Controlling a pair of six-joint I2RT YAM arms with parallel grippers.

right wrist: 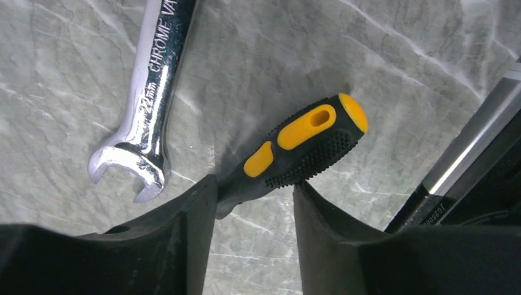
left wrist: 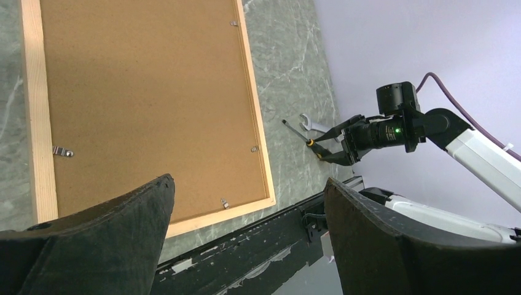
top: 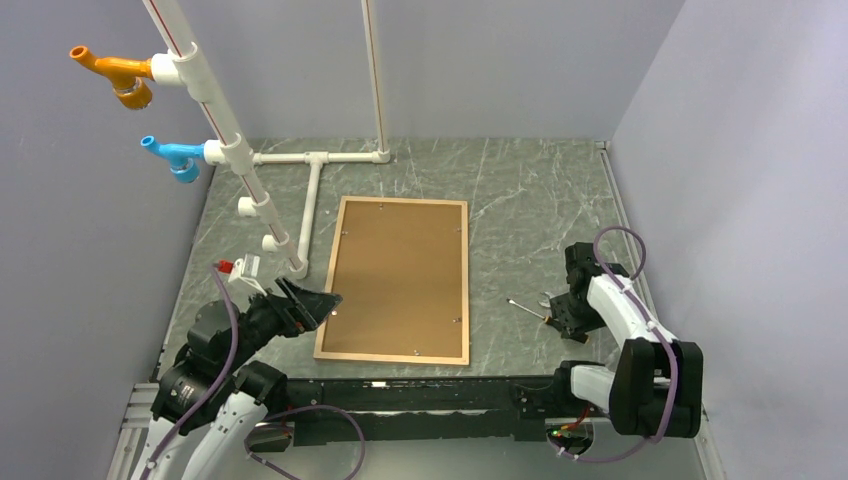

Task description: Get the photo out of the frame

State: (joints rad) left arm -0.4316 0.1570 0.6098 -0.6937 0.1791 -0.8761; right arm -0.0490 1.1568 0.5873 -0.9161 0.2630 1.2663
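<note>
The light-wood frame [top: 466, 280] lies face down in the middle of the table. The photo [top: 400, 275] sits inside it, only its plain brown back showing, held by small metal clips [left wrist: 62, 151] round the edge. My left gripper [top: 318, 303] hangs open just off the frame's near left edge, over the near corner in the left wrist view [left wrist: 249, 184]. To the right of the frame my right gripper [right wrist: 253, 184] is down at the table. Its fingertips touch both sides of a black-and-yellow screwdriver [right wrist: 301, 138] handle.
A chrome wrench [right wrist: 150, 80] lies beside the screwdriver. A white pipe structure [top: 315, 190] with orange [top: 115, 72] and blue [top: 175, 157] fittings stands at the back left. A black rail [top: 400, 400] runs along the near edge. Grey walls close in on three sides.
</note>
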